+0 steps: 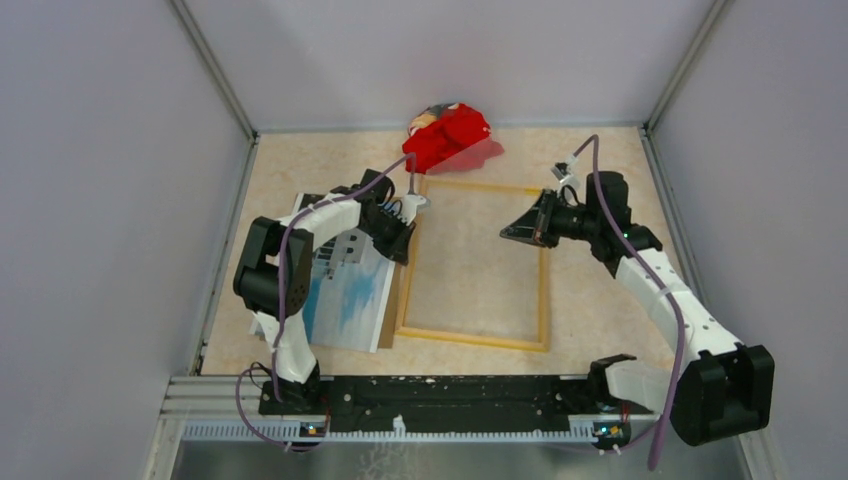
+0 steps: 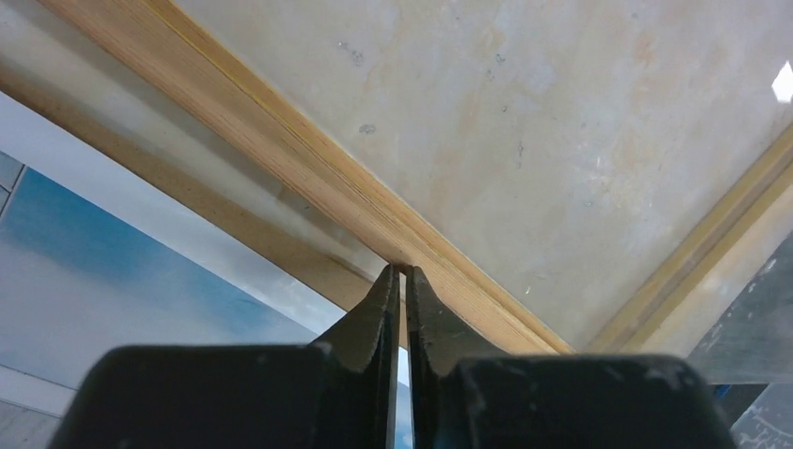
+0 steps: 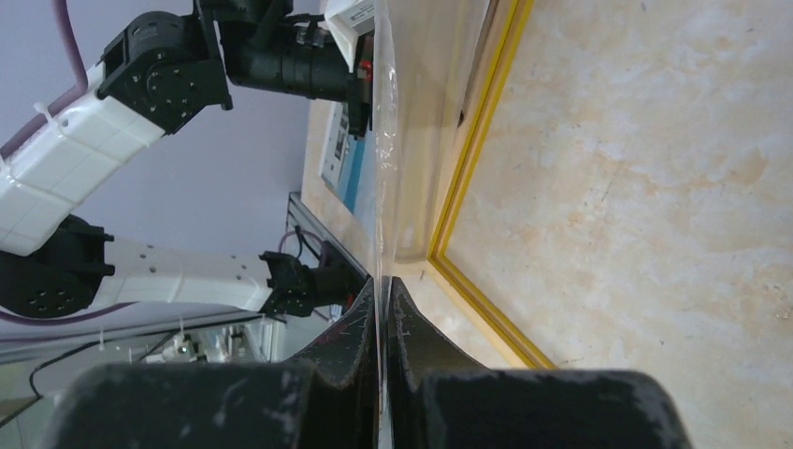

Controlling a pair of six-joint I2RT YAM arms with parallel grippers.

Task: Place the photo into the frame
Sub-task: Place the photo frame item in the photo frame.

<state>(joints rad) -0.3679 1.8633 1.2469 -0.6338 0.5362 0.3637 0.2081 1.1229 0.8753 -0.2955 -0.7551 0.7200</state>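
Spreading across the cell is a beige, marble-patterned table point(image 1: 600, 300), scuffed with small dark specks, shut in by plain pale grey walls point(image 1: 100, 150) with metal posts in the far corners. A crumpled red cloth point(image 1: 447, 137) lies at the far edge. The frame point(image 1: 470, 338) lies flat near the middle of the table, pale wood in the top view, with yellow showing along its rails from the right wrist. The photo point(image 1: 350, 300) lies just to its left, picture side up, on a brown panel point(image 2: 206, 210) and partly under the left arm. The left gripper point(image 1: 408, 232) has its fingers pressed nearly together at the frame's left rail; whether they pinch anything I cannot tell. The right gripper point(image 1: 510, 232) is clamped on the edge of a clear sheet point(image 3: 383, 168) held above the frame. A white label point(image 3: 353, 14) on the left wrist carries print too small to read.
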